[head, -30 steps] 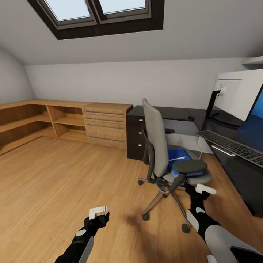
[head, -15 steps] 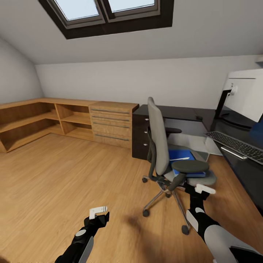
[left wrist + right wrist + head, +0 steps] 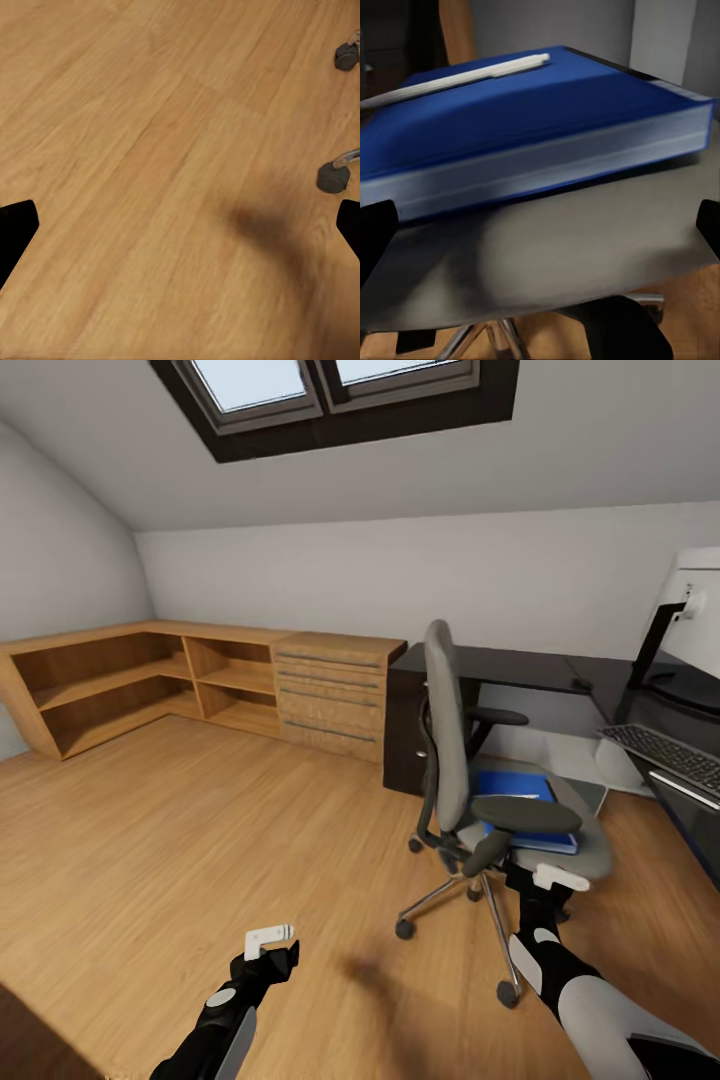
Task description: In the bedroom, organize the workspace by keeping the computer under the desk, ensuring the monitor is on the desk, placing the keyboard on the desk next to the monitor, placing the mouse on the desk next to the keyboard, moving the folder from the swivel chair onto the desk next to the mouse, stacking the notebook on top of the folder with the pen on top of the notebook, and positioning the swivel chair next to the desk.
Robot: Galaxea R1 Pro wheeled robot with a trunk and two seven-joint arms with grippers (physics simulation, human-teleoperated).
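no brand, label or writing can be read on anything here. the grey upholstered swivel chair with dark padded armrests [image 3: 450,750] stands on the wooden plank floor [image 3: 200,840], its chrome star base on castors, its tall backrest edge-on to the head camera and its seat facing the glossy black l-shaped desk [image 3: 520,665]. on the seat lies the flat bright blue folder [image 3: 525,810], a thick slab with a pale page edge in the right wrist view [image 3: 547,127], its long axis running across the seat from armrest to armrest. a slim white pen [image 3: 457,75] lies on top of the blue slab, roughly across that long axis. on the desk at the far right sit the slim dark grey keyboard [image 3: 675,752] and the white-backed monitor on its thin black stand [image 3: 690,610].

the right gripper [image 3: 560,878] hovers just beside the chair seat's near edge, fingers spread apart and holding nothing. the left gripper [image 3: 270,938] hangs over bare floor near the chair's castors [image 3: 330,178], fingers likewise apart. a low oak shelf unit with bar-handled drawers [image 3: 230,680] lines the far wall.
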